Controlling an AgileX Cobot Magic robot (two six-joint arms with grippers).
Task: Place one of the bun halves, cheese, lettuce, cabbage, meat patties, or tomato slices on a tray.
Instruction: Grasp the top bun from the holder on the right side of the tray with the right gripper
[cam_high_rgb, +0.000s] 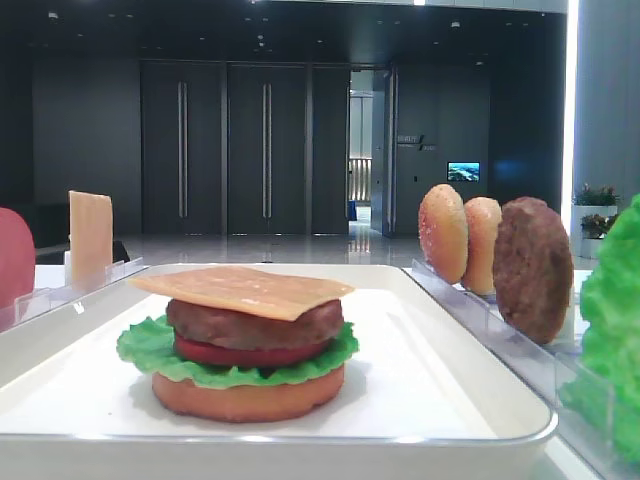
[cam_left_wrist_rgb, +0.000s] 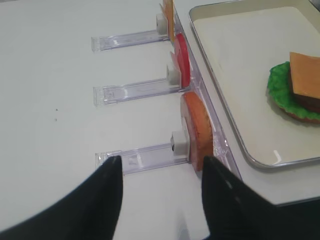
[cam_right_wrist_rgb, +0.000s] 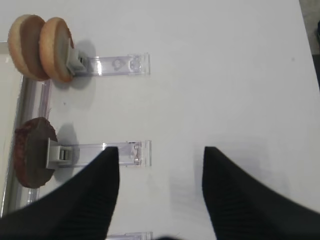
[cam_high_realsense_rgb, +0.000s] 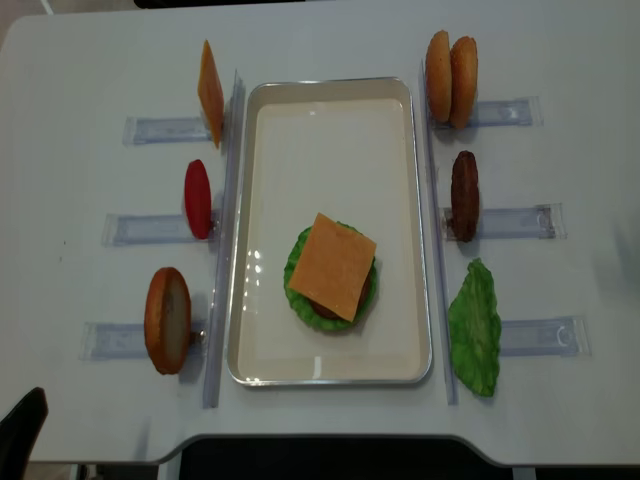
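The right gripper (cam_right_wrist_rgb: 161, 192) has its two dark jaws spread with nothing between them, hovering over the bare white table (cam_right_wrist_rgb: 225, 75); just beyond its left finger lies a clear plastic rack (cam_right_wrist_rgb: 107, 152) holding a dark-brown meat patty (cam_right_wrist_rgb: 31, 157) on edge, and farther off a second rack (cam_right_wrist_rgb: 117, 65) carries two sesame bun tops (cam_right_wrist_rgb: 42, 47) standing side by side. The left gripper (cam_left_wrist_rgb: 160, 192) is likewise spread and empty, poised above the near end of a clear rack (cam_left_wrist_rgb: 142, 155) that props up a flat orange-brown bottom bun (cam_left_wrist_rgb: 197, 130); behind it a red tomato slice (cam_left_wrist_rgb: 181, 61) and a cheese slice (cam_left_wrist_rgb: 168, 15) stand in their own racks. Between the two rows sits the white tray (cam_high_realsense_rgb: 330, 120), and on it a stack: bottom bun (cam_high_rgb: 245, 395), ruffled green lettuce (cam_high_rgb: 150, 345), tomato (cam_high_rgb: 245, 353), meat patty (cam_high_rgb: 255, 325), and a square cheese slice (cam_high_rgb: 245, 290) lying on top. A loose lettuce leaf (cam_high_realsense_rgb: 475, 325) rests in the rack to the right of the tray.
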